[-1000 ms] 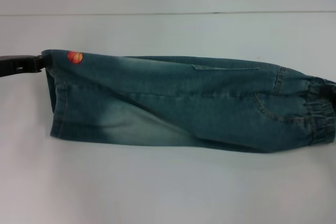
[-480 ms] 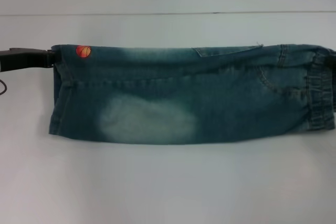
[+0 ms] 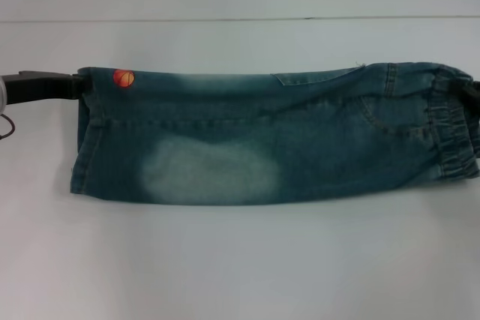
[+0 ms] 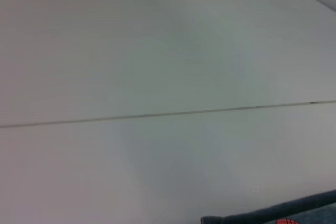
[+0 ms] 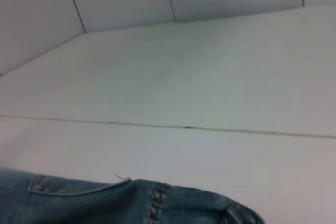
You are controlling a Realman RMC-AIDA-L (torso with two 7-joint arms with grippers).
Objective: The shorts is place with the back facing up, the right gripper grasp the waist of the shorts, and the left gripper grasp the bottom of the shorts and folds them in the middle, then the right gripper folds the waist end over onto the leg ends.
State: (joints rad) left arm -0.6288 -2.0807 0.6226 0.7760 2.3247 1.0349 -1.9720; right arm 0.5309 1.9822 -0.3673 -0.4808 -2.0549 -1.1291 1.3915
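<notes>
The shorts (image 3: 270,136) lie on the white table (image 3: 240,260) doubled lengthwise into a long band, the far edge held up. The left pincer (image 3: 71,84) sits closed on the bottom of the shorts (image 3: 86,133) at the far corner, just beside the orange ball print (image 3: 124,78). The right pincer (image 3: 471,95) is at the waist of the shorts (image 3: 454,129); it seems clamped there, though its tips are hidden. The middle fold looks nearly done. Next, I'd judge, both pincers let go and the shorts are laid down as they are.
</notes>
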